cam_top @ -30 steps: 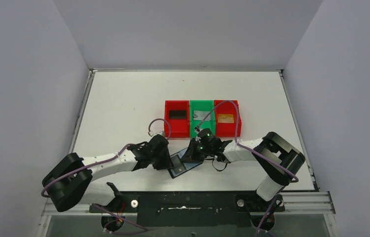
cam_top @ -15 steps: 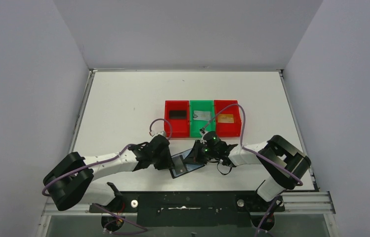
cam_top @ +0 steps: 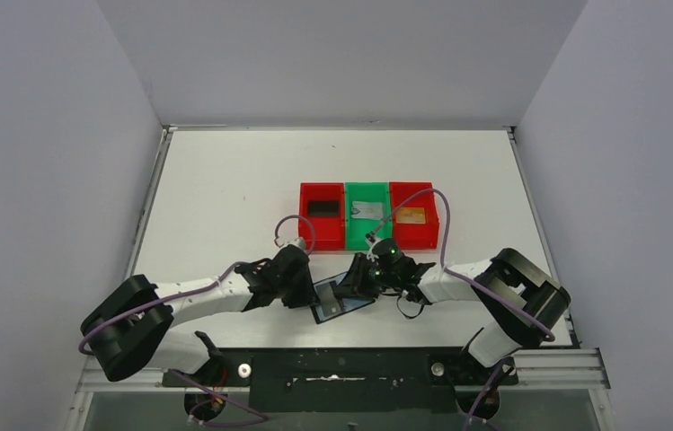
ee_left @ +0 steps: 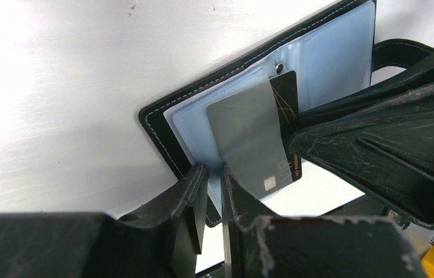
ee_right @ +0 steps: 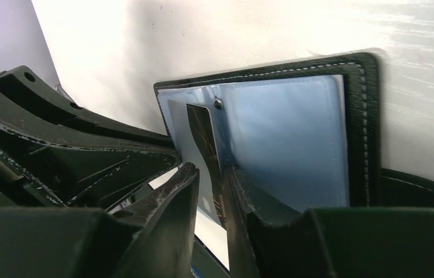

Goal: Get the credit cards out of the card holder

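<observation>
In the top view the card holder (cam_top: pixel 337 305) is partly covered by the left gripper (cam_top: pixel 310 292) and the right gripper (cam_top: pixel 355 283), and its cards are too small to be made out; what lies in the bins (cam_top: pixel 322 241) cannot be read. In the left wrist view the holder's near edge is hidden behind the fingers, and the dark card (ee_left: pixel 287 92) is largely masked by the holder's cloudy pocket. In the right wrist view the dark card's lower end is lost between the fingers, so whether it is clamped cannot be told.
</observation>
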You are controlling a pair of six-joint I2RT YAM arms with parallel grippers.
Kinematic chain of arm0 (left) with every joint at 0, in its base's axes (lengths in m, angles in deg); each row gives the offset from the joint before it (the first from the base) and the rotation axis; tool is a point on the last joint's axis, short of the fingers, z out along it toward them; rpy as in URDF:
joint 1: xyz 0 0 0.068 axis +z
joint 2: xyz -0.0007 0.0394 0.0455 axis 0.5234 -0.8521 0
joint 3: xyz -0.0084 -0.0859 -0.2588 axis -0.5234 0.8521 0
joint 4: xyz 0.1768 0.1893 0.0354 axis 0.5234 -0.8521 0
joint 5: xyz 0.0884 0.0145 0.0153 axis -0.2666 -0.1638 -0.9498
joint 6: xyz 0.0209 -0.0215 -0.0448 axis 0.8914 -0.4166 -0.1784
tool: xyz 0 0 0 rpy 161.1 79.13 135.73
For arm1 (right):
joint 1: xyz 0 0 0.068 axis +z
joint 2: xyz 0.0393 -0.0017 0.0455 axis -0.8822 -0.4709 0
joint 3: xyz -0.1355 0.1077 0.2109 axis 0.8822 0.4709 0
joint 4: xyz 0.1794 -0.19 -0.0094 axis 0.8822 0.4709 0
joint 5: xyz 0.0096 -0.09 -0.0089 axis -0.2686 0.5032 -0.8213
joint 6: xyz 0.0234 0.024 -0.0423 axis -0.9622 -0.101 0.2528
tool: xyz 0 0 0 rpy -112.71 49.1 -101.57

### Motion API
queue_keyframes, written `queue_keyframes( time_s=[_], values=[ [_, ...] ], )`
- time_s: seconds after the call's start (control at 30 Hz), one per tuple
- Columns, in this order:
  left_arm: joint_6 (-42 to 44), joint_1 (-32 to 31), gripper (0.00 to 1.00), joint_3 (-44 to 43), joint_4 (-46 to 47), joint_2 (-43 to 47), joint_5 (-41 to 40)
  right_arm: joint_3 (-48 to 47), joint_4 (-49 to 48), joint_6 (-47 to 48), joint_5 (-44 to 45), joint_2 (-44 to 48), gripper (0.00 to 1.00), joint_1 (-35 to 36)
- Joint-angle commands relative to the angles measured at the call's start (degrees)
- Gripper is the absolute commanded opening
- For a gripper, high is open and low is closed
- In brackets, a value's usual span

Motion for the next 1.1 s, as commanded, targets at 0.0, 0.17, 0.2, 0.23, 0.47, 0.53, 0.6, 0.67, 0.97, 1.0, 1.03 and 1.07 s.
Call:
queue_keyframes(
  time_s=[0.0, 0.17, 0.2, 0.23, 0.47, 0.53, 0.6, 0.67, 0.97, 1.0, 1.03, 1.07],
  values=[
    [2.2, -0.3, 0.14, 0.4, 0.1, -2.3, -0.2, -1.1, -4.5, 0.1, -1.4, -0.8, 0.27, 0.2],
    [2.3, -0.3, 0.12, 0.2, -0.4, -2.5, -0.3, -0.7, -5.6, -0.3, -2.2, -1.6, 0.24, -0.1],
    [2.3, -0.3, 0.11, 0.3, -0.3, -2.5, -0.4, -0.7, -5.6, -0.4, -2.2, -1.6, 0.19, -0.2],
    [2.3, -0.3, 0.11, 0.3, -0.3, -2.4, -0.5, -0.6, -5.1, -0.4, -1.9, -1.3, 0.15, -0.2],
    [2.1, -0.3, 0.1, 0.0, -0.7, -2.1, -0.8, 0.0, 2.2, 0.9, 4.7, 4.2, 0.09, -0.7],
    [2.2, -0.4, 0.1, -0.1, -0.7, -2.1, -1.2, -0.1, 3.7, 1.7, 4.9, 5.5, 0.09, -1.3],
    [2.3, -0.4, 0.1, -0.3, -0.9, -2.3, -1.5, -0.3, 4.5, 2.1, 5.0, 6.3, 0.1, -1.5],
    [2.3, -0.3, 0.1, -0.6, -0.9, -2.5, -1.1, -0.2, 4.2, 2.3, 5.0, 6.4, 0.11, -1.5],
    [2.8, -0.4, 0.1, -1.3, -1.5, -2.2, -0.9, 0.6, -5.7, -0.4, -1.7, 0.7, 0.15, -1.4],
    [2.8, -0.4, 0.1, -1.3, -1.4, -2.2, -1.0, 0.6, -6.7, -0.7, -2.4, 0.0, 0.15, -1.4],
    [2.9, -0.4, 0.1, -1.4, -1.4, -2.2, -1.0, 0.4, -7.0, -1.0, -3.0, -0.4, 0.15, -1.6],
    [3.1, -0.4, 0.1, -1.5, -1.5, -2.1, -0.9, 0.2, -7.2, -0.9, -3.3, -0.7, 0.15, -1.7]
  ],
)
